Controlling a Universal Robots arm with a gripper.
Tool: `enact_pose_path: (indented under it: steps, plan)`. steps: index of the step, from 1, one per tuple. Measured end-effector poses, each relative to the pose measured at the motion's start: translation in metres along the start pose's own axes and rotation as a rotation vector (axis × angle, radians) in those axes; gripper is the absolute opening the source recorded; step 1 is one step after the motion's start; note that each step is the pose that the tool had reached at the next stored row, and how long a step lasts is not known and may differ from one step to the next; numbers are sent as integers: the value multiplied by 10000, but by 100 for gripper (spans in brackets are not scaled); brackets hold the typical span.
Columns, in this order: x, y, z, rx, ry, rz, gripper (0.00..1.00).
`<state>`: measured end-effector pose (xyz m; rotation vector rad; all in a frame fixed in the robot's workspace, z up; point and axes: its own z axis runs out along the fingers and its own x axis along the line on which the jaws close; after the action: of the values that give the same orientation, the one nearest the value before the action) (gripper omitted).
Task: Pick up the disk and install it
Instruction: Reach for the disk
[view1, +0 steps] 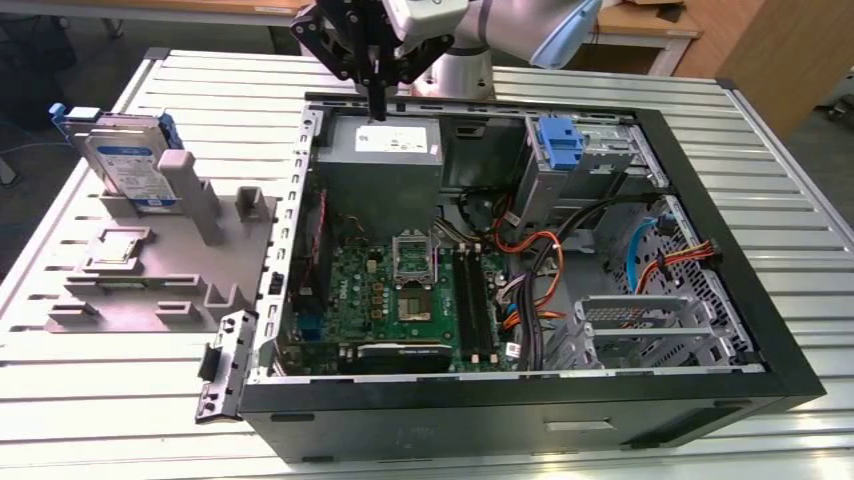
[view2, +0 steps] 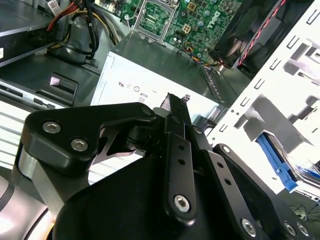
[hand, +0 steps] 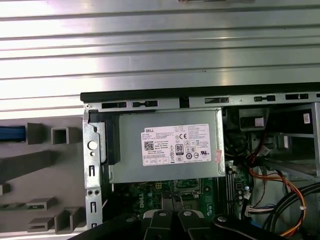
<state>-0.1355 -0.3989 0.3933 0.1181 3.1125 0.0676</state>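
One black two-fingered gripper (view1: 379, 106) hangs on the silver-grey robot arm (view1: 534, 25) above the back edge of the open black computer case (view1: 534, 405). Its tips point down at the grey metal power supply box (view1: 380, 150) with the white label. Its fingers (hand: 160, 220) are pressed together and hold nothing; in the second wrist view they show as one narrow black bar over the box's label.

The disk (view1: 123, 160), a flat rectangular silver hard drive with a white-and-blue label in a blue plastic carrier, stands upright on its edge in a slot of the grey plastic fixture (view1: 147, 275). That fixture lies on the slatted metal table (view1: 94, 400) at the exterior view's left of the case, well apart from the gripper. In the first wrist view the disk appears edge-on as a blue strip (hand: 12, 133) on the fixture.

A small square silver chip (view1: 118, 245) lies flat on the same fixture, nearer the camera than the disk. Inside the case a green motherboard (view1: 400, 290) lies below the power supply box, and a second blue plastic carrier (view1: 558, 140) sits in the metal drive bay at the exterior view's right of the box.
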Motion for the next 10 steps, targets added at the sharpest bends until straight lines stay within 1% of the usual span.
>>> enact_pose_path:
  steps: [10]
  plan:
    - [44, -3, -1, 0, 0, -1, 10]
